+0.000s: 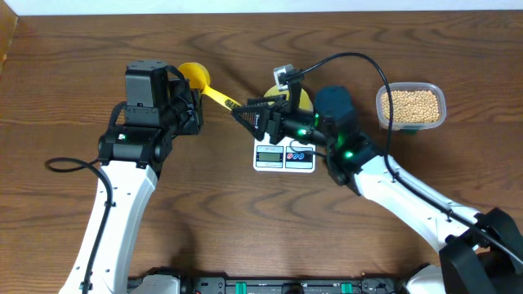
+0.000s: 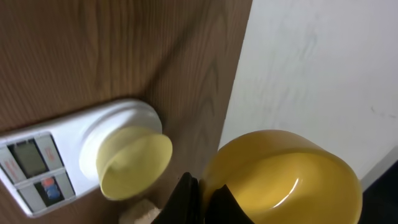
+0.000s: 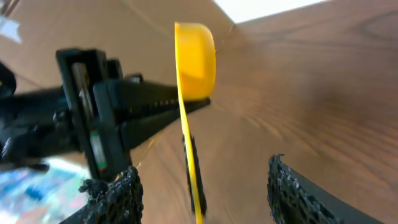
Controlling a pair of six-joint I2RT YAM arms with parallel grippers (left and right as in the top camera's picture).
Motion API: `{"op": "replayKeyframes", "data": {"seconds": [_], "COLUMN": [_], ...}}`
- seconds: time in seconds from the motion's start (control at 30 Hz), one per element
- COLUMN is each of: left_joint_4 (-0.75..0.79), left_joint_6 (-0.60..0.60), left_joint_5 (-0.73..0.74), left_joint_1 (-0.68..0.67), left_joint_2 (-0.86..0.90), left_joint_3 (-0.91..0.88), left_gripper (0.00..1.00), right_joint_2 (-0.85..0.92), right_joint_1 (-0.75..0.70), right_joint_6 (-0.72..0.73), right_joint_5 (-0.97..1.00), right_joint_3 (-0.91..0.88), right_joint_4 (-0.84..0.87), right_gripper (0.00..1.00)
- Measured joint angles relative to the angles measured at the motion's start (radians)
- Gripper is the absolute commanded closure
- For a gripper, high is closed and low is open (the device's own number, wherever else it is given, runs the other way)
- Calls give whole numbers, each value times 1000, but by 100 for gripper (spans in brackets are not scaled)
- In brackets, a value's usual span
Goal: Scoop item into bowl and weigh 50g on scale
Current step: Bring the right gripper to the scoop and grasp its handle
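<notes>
My left gripper (image 1: 193, 104) is shut on the rim of the bright yellow scoop (image 1: 196, 78), holding it above the table; in the left wrist view the fingers (image 2: 205, 200) pinch the cup wall (image 2: 283, 180). My right gripper (image 1: 245, 112) is open, its fingers (image 3: 205, 193) on either side of the scoop's handle (image 3: 194, 168) without touching it. The pale-yellow bowl (image 2: 134, 163) sits on the white scale (image 1: 284, 157) and looks empty; in the overhead view the bowl (image 1: 301, 96) is mostly hidden by the right arm. The beans (image 1: 411, 104) fill a clear tub at the right.
The clear tub (image 1: 411, 124) stands to the right of the scale. The table's far edge (image 1: 261, 16) runs close behind the scoop. A black cable (image 1: 359, 59) arcs over the right arm. Another cable (image 1: 65, 166) lies at the left.
</notes>
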Motion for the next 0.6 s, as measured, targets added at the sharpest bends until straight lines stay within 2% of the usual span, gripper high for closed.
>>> {"op": "replayKeyframes", "data": {"seconds": [0.37, 0.6], "left_joint_4": [-104, -138], "left_joint_6": [-83, -87], "left_joint_5": [150, 189], "left_joint_1": [0, -3], "left_joint_2": [0, 0], "left_joint_3": [0, 0], "left_gripper": [93, 93], "right_joint_2": [0, 0], "right_joint_1": [40, 54], "right_joint_6": [36, 41], "right_joint_5": [139, 146], "right_joint_3": [1, 1], "right_joint_4": [61, 45], "right_gripper": [53, 56]}}
